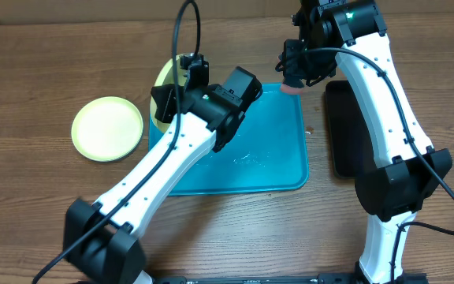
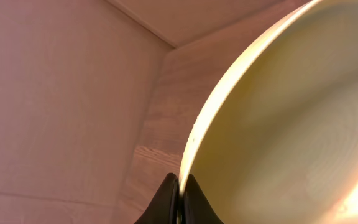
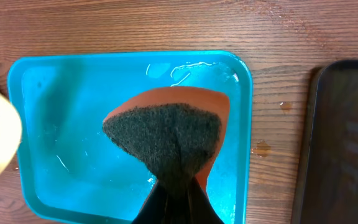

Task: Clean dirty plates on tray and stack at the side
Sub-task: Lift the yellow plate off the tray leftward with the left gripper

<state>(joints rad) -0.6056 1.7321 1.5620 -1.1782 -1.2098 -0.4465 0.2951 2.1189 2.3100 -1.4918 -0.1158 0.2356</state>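
Observation:
My left gripper [image 1: 184,76] is shut on the rim of a pale yellow-green plate [image 1: 164,77] and holds it tilted on edge above the far left corner of the turquoise tray [image 1: 286,170]. The left wrist view shows my fingers [image 2: 180,200] pinching that plate's [image 2: 284,124] edge. A second yellow-green plate [image 1: 107,128] lies flat on the table left of the tray. My right gripper [image 1: 293,77] is shut on an orange sponge with a dark scrub face [image 3: 166,127], held above the tray's [image 3: 42,87] far right corner. The light blue plate is out of view.
A narrow black tray [image 1: 344,130] lies on the table right of the turquoise tray, also seen in the right wrist view [image 3: 340,143]. The turquoise tray's floor is wet with streaks of water [image 1: 251,158]. A few drops [image 3: 263,148] lie on the wood between the trays.

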